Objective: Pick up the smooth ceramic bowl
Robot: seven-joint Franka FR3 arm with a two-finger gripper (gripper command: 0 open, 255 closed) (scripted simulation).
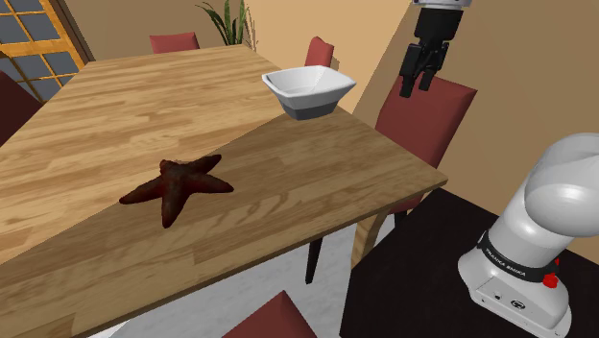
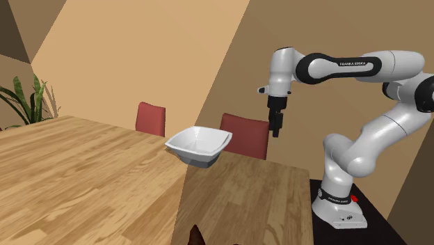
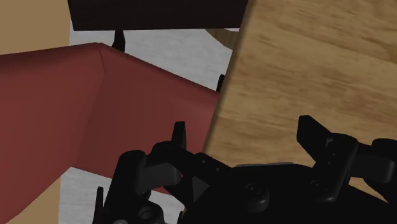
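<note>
A white square bowl point(image 1: 309, 91) point(image 2: 199, 145) stands upright near the wooden table's point(image 1: 144, 125) edge, by the corner closest to the arm. My black gripper point(image 1: 419, 86) point(image 2: 276, 131) hangs in the air well above table height, off to the shoulder view's right of the bowl and over a red chair point(image 1: 427, 115). Its fingers point down, stand apart, and hold nothing. In the wrist view the gripper point(image 3: 245, 130) looks down on the red chair's seat point(image 3: 95, 108) and the table's edge point(image 3: 305, 70).
A dark red starfish point(image 1: 178, 186) lies on the table, toward the shoulder view's lower left of the bowl. More red chairs point(image 1: 175, 42) point(image 2: 151, 118) stand round the table. A plant point(image 1: 228, 21) grows at the far side. The arm's base point(image 1: 523, 269) stands on a dark stand.
</note>
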